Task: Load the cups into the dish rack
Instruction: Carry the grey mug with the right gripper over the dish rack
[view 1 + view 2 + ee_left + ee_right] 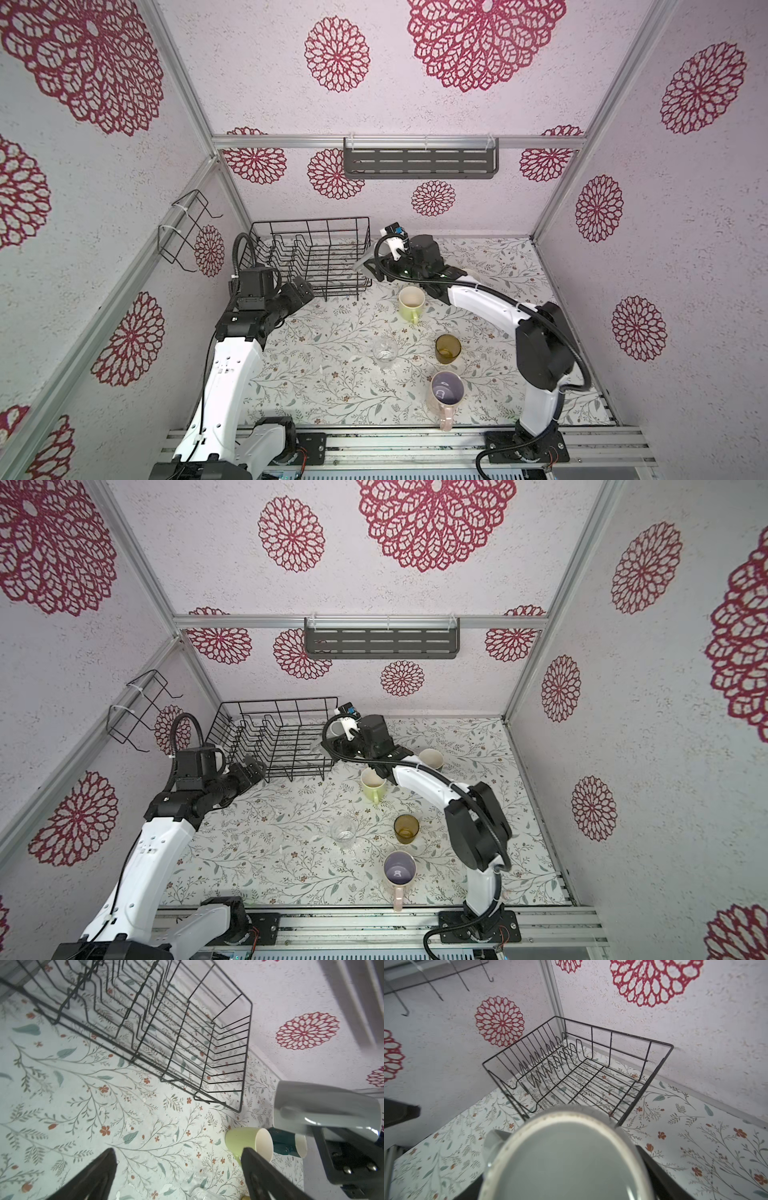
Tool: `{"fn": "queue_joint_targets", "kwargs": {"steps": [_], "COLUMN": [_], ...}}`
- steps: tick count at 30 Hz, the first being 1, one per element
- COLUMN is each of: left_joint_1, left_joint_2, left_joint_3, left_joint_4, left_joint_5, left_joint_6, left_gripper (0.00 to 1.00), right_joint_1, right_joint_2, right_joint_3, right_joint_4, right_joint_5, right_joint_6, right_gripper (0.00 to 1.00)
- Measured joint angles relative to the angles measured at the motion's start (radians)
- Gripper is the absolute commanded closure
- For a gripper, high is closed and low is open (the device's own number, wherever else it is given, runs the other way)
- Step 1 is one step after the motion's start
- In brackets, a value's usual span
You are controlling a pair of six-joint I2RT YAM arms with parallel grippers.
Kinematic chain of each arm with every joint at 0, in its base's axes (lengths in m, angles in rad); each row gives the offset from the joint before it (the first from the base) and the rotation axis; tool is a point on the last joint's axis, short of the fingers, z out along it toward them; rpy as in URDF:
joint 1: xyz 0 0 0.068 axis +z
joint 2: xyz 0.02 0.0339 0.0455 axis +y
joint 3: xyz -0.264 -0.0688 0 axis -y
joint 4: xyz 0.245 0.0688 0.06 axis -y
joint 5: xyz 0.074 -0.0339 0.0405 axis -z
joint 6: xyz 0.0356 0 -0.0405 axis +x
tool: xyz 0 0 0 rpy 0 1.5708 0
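My right gripper [370, 268] is shut on the grey mug [324, 1109], which it holds tilted in the air just off the right end of the dish rack [328, 232]. The mug's base [566, 1159] fills the lower middle of the right wrist view. The black wire rack [577, 1076] has nothing in it. My left gripper [178, 1167] is open and empty, low by the rack's front left corner. On the table stand the yellow-green mug [411, 303], the clear glass [384, 351], the amber tumbler [448, 349] and the pink mug [446, 390]. The teal mug [431, 758] sits behind my right arm.
A dark grey slotted shelf [419, 162] hangs on the back wall. A small bent wire holder [187, 232] is fixed to the left wall. My right arm [478, 299] stretches over the table from the front right. An aluminium rail [415, 440] runs along the front edge.
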Motion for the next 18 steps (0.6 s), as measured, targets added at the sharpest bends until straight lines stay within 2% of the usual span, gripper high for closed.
{"fn": "queue_joint_targets", "kwargs": {"steps": [6, 10, 18], "left_joint_1": [0.015, 0.026, 0.039], "left_joint_2": [-0.008, -0.012, -0.009], "left_joint_3": [-0.040, -0.052, -0.052], "left_joint_4": [-0.035, -0.042, -0.043], "left_joint_5": [-0.038, -0.056, -0.052], "left_joint_6": [0.000, 0.005, 0.034], "left_gripper": [0.03, 0.03, 0.03], "right_joint_1": [0.059, 0.092, 0.130], "right_joint_2": [0.222, 0.326, 0.342], "right_joint_3": [0.258, 0.394, 0.419], "right_joint_4": [-0.100, -0.199, -0.331], "right_joint_5": [0.131, 0.177, 0.233], "right_joint_6": [-0.031, -0.063, -0.081], "right_gripper": [0.83, 0.83, 0.87]}}
